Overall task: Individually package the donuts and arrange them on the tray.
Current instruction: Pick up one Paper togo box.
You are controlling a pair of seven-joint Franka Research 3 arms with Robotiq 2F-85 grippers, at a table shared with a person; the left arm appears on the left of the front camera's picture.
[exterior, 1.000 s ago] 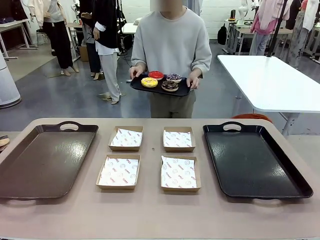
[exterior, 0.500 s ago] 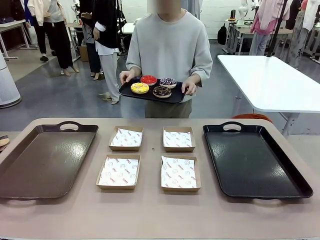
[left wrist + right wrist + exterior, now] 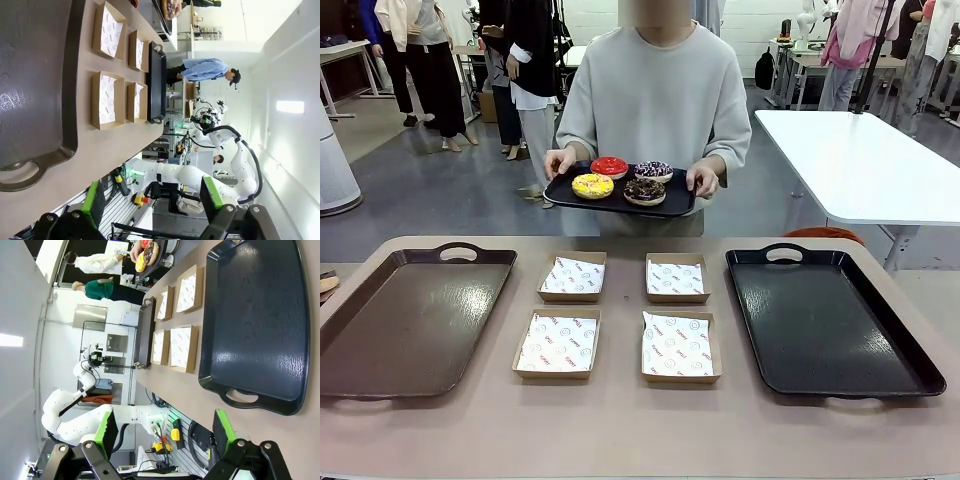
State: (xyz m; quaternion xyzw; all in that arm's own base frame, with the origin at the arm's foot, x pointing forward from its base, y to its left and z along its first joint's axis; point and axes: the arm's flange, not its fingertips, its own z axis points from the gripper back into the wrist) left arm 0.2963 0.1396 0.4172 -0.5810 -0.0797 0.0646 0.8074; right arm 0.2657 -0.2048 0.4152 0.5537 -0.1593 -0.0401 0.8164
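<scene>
Beyond the table's far edge a person holds a small black serving tray (image 3: pixel 620 198) in both hands. On it lie the donuts: a red one (image 3: pixel 610 166), a yellow one (image 3: pixel 592 185), a chocolate one (image 3: pixel 645 190) and a purple sprinkled one (image 3: pixel 654 171). They also show at the top of the right wrist view, donuts (image 3: pixel 149 252). My left gripper (image 3: pixel 152 200) is open and holds nothing, hanging off the end of the brown tray (image 3: pixel 40 75). My right gripper (image 3: pixel 165 427) is open too, off the handle end of the black tray (image 3: pixel 255 325).
On the table, a brown tray (image 3: pixel 410 320) lies at the left and a black tray (image 3: pixel 830 320) at the right. Between them sit several open cardboard boxes lined with printed paper, such as box (image 3: pixel 558 345) and box (image 3: pixel 676 278). Other people stand far behind.
The person has stepped closer to the table, bringing the donut tray nearer and lower in the picture. Nothing on the table has moved.
</scene>
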